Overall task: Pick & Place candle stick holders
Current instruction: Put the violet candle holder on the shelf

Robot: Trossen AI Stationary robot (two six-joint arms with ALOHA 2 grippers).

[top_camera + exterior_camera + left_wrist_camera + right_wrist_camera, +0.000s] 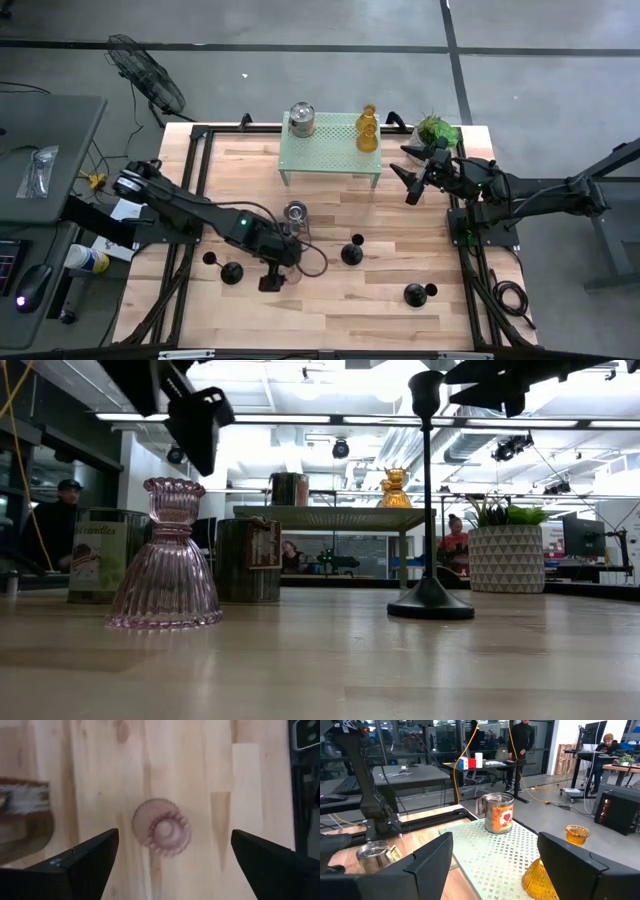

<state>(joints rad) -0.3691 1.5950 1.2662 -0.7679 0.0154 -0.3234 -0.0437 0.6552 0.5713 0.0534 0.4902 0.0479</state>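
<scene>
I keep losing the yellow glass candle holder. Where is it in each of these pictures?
High view: the yellow glass candle holder is at top centre, on the right end of the green rack.
Low view: right of centre, far back, on top of the rack.
Left wrist view: not in it.
Right wrist view: lower right corner, on the rack.
Shared landmark: the green rack it stands on.

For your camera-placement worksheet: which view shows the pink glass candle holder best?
The low view: the pink glass holder stands side-on, whole. The left wrist view sees only its top; the high view hides it under the left gripper.
</scene>
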